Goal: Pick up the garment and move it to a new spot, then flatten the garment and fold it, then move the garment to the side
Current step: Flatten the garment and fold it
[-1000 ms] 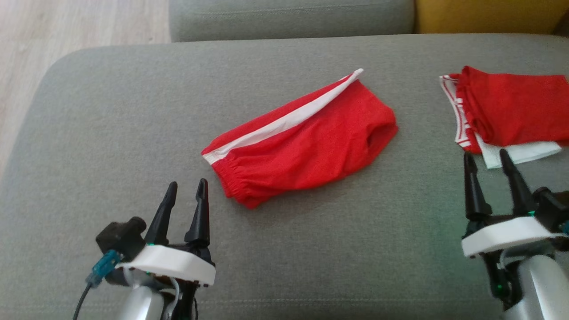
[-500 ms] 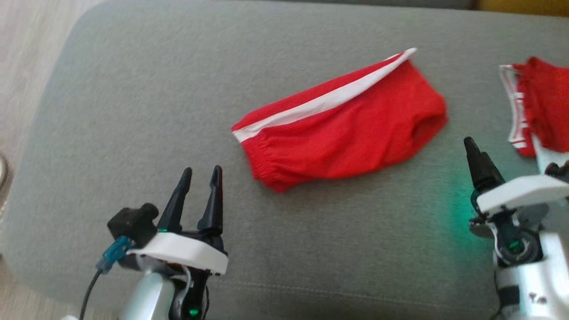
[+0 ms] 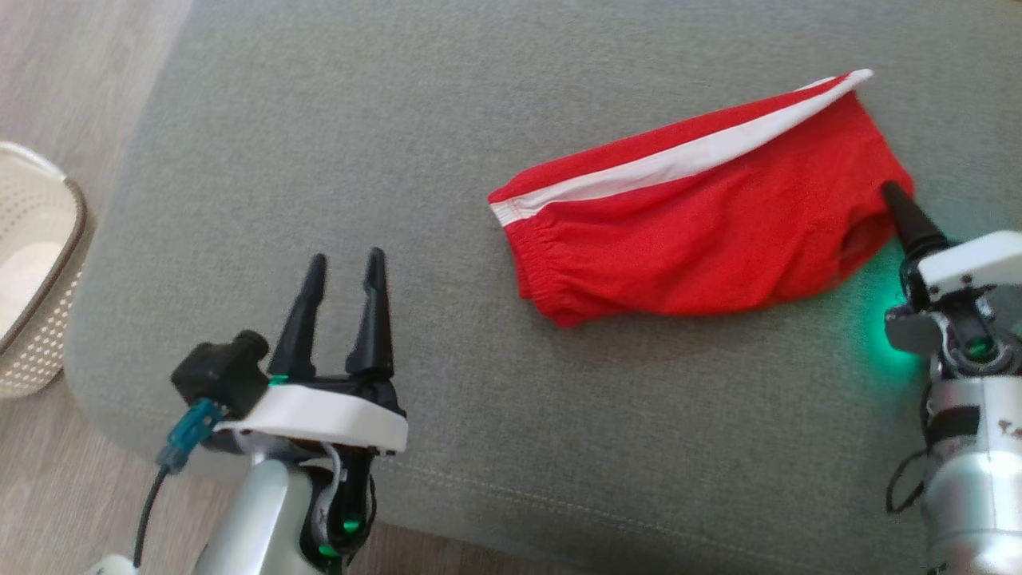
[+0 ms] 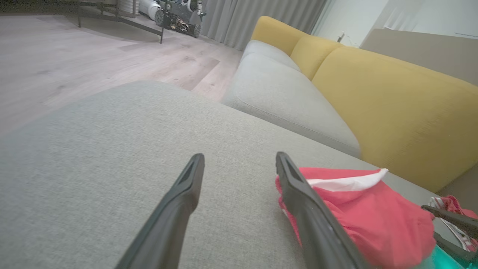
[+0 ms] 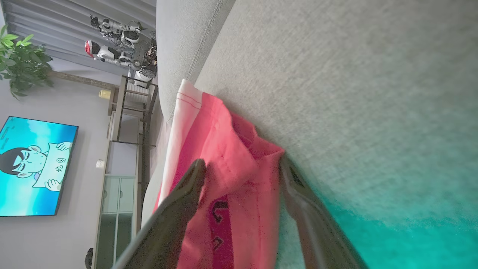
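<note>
On my right wrist feed, the only text I can read is on the television [image 5: 35, 166] far across the room. A cartoon figure there holds up a white sign [image 5: 59, 169] with two Chinese characters that look like 地图, though they lie sideways and small. The red garment [image 5: 231, 164] carries a dark print [image 5: 219, 215] near its hem, curved strokes I cannot make out as letters.

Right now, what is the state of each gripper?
Left gripper: open, holding nothing.
Right gripper: open astride an edge of the red garment, not closed on it.
</note>
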Controlling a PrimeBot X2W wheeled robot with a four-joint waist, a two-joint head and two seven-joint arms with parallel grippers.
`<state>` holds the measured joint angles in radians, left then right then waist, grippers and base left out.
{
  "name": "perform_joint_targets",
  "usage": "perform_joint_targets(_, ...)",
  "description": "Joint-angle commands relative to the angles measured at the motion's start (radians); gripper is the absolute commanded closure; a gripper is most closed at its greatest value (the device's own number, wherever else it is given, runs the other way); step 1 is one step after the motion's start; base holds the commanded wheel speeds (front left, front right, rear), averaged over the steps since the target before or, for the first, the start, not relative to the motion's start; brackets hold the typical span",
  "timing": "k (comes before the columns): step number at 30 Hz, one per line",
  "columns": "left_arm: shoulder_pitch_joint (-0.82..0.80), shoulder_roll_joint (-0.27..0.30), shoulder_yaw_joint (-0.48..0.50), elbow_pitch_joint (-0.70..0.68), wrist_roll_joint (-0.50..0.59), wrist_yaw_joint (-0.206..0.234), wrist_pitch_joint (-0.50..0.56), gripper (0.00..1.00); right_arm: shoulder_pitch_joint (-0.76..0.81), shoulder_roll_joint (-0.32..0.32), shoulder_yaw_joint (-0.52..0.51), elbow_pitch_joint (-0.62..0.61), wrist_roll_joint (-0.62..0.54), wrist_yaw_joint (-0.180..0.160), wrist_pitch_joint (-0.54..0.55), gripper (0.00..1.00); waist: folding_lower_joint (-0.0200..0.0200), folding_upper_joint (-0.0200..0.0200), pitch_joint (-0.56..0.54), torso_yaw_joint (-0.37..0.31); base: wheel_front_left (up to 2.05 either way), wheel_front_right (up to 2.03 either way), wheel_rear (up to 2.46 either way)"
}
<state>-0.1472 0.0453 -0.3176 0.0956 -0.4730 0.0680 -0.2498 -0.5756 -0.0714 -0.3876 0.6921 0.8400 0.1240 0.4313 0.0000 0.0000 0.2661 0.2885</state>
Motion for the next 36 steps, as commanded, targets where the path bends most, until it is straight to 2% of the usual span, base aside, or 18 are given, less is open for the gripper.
perform_joint_targets(1, -0.024, 0.005, 0.033, -0.038, 0.004, 0.008, -0.012, 0.00, -0.022, 0.020, 0.021, 0.007, -0.003, 0.007, 0.017, 0.00, 0.0000, 0.0000, 0.008, 0.011, 0.00, 0.00, 0.00)
perform_joint_targets(9, -0.021, 0.005, 0.020, -0.060, 0.017, 0.015, -0.012, 0.00, -0.078, 0.021, 0.006, 0.082, -0.052, 0.007, 0.045, 0.00, 0.0000, 0.0000, 0.015, 0.029, 0.00, 0.00, 0.00)
perform_joint_targets(16, -0.032, 0.005, 0.009, -0.062, 0.010, 0.007, -0.012, 0.00, -0.112, 0.021, 0.043, 0.125, -0.084, 0.007, 0.049, 0.00, 0.0000, 0.0000, 0.019, 0.028, 0.00, 0.00, 0.00)
perform_joint_targets(17, -0.033, 0.005, 0.007, -0.062, 0.009, 0.006, -0.012, 0.00, -0.115, 0.021, 0.045, 0.133, -0.094, 0.007, 0.045, 0.59, 0.0000, 0.0000, 0.019, 0.028, 0.00, 0.00, 0.00)
perform_joint_targets(18, -0.035, 0.005, 0.005, -0.061, 0.008, 0.006, -0.012, 0.00, -0.119, 0.021, 0.047, 0.137, -0.108, 0.007, 0.039, 1.00, 0.0000, 0.0000, 0.019, 0.028, 0.00, 0.00, 0.00)
perform_joint_targets(27, -0.034, 0.005, 0.010, -0.055, 0.005, 0.004, -0.012, 0.00, -0.097, 0.021, 0.112, 0.074, -0.094, 0.007, -0.015, 1.00, 0.0000, 0.0000, -0.007, 0.006, 0.00, 0.00, 0.00)
perform_joint_targets(36, -0.020, 0.005, 0.021, -0.045, 0.012, -0.007, -0.012, 0.00, 0.000, 0.021, 0.165, 0.006, 0.017, 0.007, -0.124, 1.00, 0.0000, 0.0000, -0.067, -0.065, 0.00, 0.00, 0.00)
